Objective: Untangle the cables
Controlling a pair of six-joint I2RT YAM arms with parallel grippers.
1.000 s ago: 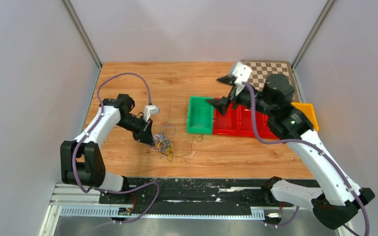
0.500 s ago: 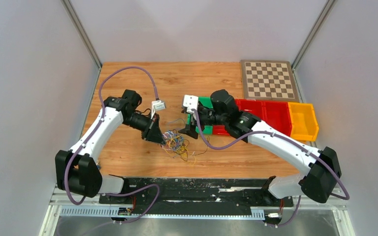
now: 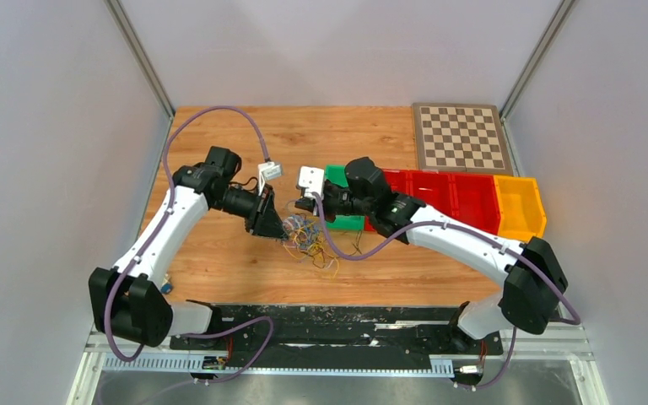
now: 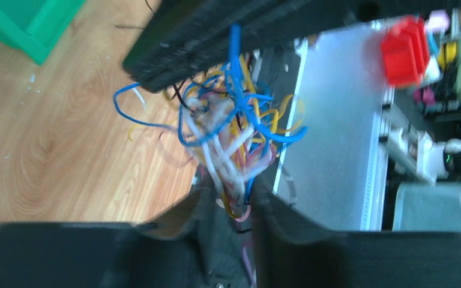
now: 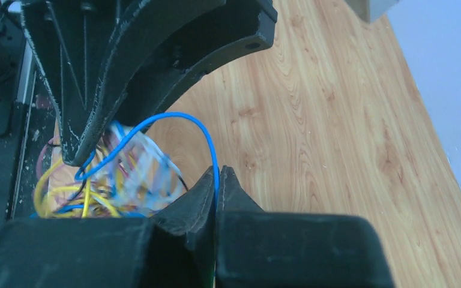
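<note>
The cables (image 3: 308,240) form a small snarl of blue, yellow, white and dark wires held up above the wooden table, between the two grippers. My left gripper (image 3: 277,228) is at the snarl's left edge. In the left wrist view its jaws (image 4: 231,189) stand apart, with loose strands of the cables (image 4: 234,120) hanging in the gap. My right gripper (image 3: 299,207) reaches in from the upper right. It is shut (image 5: 217,174) on a single blue cable (image 5: 180,117) that arcs up out of the snarl (image 5: 120,174).
A green bin (image 3: 337,175) sits just behind the right wrist, partly hidden by it. Red bins (image 3: 464,194) and a yellow bin (image 3: 519,207) stand in a row to the right. A checkerboard (image 3: 460,135) lies at the back right.
My right arm swung from over the bins down to the snarl and shut on a blue cable. The left jaws opened, and the snarl shifted slightly right.
</note>
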